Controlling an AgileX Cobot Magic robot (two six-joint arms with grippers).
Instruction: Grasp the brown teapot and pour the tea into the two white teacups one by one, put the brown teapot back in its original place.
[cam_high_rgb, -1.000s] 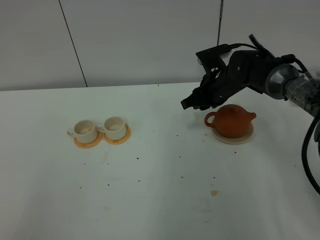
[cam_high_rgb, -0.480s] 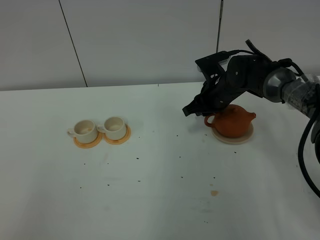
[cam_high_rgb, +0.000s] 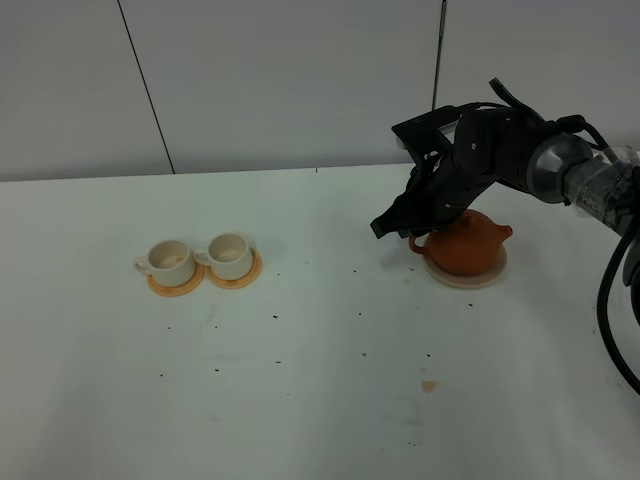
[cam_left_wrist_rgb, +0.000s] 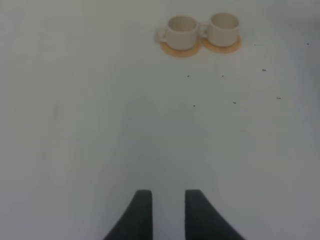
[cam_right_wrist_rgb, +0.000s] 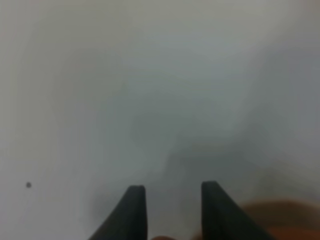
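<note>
On the white table (cam_high_rgb: 300, 400), the black right gripper (cam_high_rgb: 398, 222) has dropped and narrowed to the loop handle (cam_high_rgb: 420, 238) at 9 o'clock of the squat reddish-brown clay teapot (cam_high_rgb: 465, 243), so the grasp looks imminent; its jaws stand partly apart, gripping nothing that I can see. The teapot sits lidded, contents hidden, on the pale beige round saucer (cam_high_rgb: 465, 281) at the table's 3 o'clock. At 9 o'clock the two small cream-white teacups (cam_high_rgb: 172, 260) rest on orange round coasters (cam_high_rgb: 175, 291), no tea showing, while the left gripper (cam_left_wrist_rgb: 163, 192) hangs with fingers parted, empty.
</note>
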